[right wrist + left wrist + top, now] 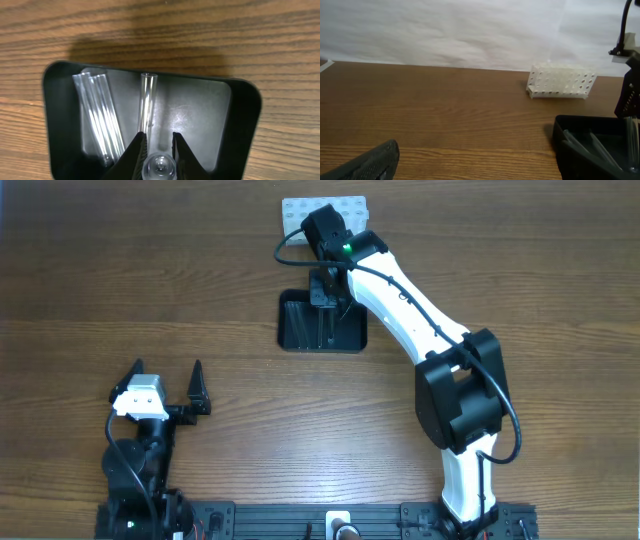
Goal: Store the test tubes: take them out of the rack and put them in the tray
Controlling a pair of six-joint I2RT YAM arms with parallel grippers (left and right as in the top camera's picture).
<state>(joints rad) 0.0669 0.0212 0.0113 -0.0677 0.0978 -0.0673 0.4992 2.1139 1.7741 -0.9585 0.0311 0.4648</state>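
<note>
Currently: one black tray [240, 130], one white rack [562, 81], near each other but not touching, on wooden table [120, 270]. In tray: side cluster [97, 117] of two or three tubes, exact count unclear, plus single tube [146, 102] lying mid-floor. One more test tube [160, 167], seen end-on, pinched between fingers of right gripper [158, 137], over tray. Left gripper [167, 377] spread wide, holding nothing.

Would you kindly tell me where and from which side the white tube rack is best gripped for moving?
I would take the rack across its narrow width, mid-length, coming straight down from above: it stands flat on the table as a long block, so its two long walls offer parallel faces. The open left gripper is likely the freer one.
</note>
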